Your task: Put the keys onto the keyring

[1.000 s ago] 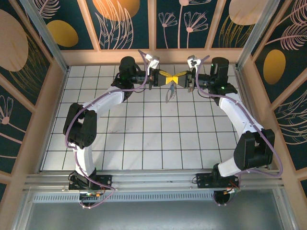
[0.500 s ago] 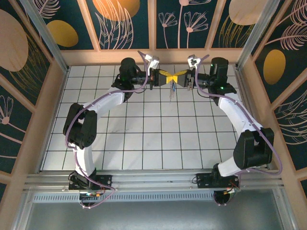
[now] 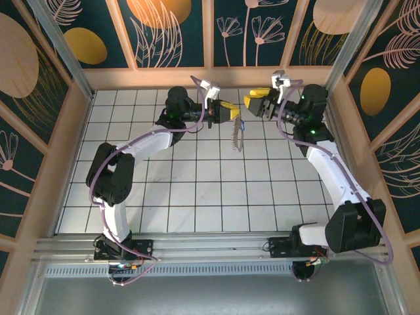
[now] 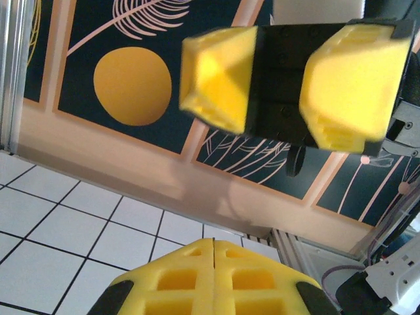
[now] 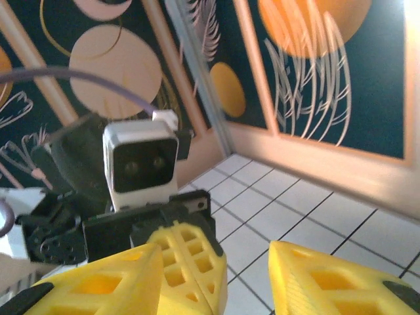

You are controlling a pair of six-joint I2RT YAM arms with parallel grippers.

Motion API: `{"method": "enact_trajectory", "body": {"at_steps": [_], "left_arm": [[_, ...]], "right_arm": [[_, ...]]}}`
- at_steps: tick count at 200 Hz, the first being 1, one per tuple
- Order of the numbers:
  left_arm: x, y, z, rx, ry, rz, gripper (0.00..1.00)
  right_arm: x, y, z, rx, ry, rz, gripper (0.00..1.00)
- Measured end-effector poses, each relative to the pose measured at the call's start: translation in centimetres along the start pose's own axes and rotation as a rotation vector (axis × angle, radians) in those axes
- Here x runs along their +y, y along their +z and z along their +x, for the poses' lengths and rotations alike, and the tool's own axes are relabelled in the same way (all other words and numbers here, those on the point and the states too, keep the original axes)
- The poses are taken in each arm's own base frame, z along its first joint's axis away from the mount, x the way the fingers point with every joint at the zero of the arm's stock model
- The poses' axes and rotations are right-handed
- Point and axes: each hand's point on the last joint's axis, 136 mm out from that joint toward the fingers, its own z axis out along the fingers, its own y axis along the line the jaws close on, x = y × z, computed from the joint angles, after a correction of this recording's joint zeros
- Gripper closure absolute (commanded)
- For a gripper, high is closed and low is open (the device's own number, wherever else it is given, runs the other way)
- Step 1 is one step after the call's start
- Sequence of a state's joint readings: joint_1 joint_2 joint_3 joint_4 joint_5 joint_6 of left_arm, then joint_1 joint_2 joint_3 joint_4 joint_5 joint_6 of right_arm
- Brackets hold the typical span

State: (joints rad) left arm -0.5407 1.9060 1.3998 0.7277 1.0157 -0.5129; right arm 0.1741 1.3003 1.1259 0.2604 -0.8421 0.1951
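In the top view my left gripper (image 3: 233, 113) is raised over the back of the table, its yellow fingers (image 4: 214, 262) pressed together. The beige keyring (image 3: 235, 138) hangs down from their tips as a bumpy loop. A small blue speck, the keys (image 3: 241, 122), shows at the top of that loop; I cannot tell whether it is threaded on. My right gripper (image 3: 250, 101) stands open just right of the left fingertips, apart from the ring and holding nothing. In the right wrist view its fingers (image 5: 105, 282) are spread, with the left gripper's shut fingers (image 5: 190, 262) in front.
The white tiled floor (image 3: 197, 184) is ringed by wooden walls (image 3: 216, 77). The back wall is close behind both grippers. A metal rail (image 3: 210, 246) runs along the near edge by the arm bases.
My right gripper has opened, let go and drawn back to the right and upward. The keyring now hangs lower, from the left gripper alone.
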Motion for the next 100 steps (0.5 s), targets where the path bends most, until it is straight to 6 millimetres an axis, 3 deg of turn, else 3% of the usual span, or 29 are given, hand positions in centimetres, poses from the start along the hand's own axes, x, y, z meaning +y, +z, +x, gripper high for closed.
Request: {"method": "enact_trajectory", "body": {"at_steps": [37, 100], "left_arm": [[0.0, -0.1, -0.4, -0.030, 0.000, -0.006, 1.00], [0.0, -0.7, -0.7, -0.086, -0.001, -0.044, 1.00]], "right_arm": [[-1.4, -1.2, -0.5, -0.065, 0.011, 0.120, 0.53], [-4.3, -2.9, 3.3, -0.101, 0.084, 0.285, 0.53]]}}
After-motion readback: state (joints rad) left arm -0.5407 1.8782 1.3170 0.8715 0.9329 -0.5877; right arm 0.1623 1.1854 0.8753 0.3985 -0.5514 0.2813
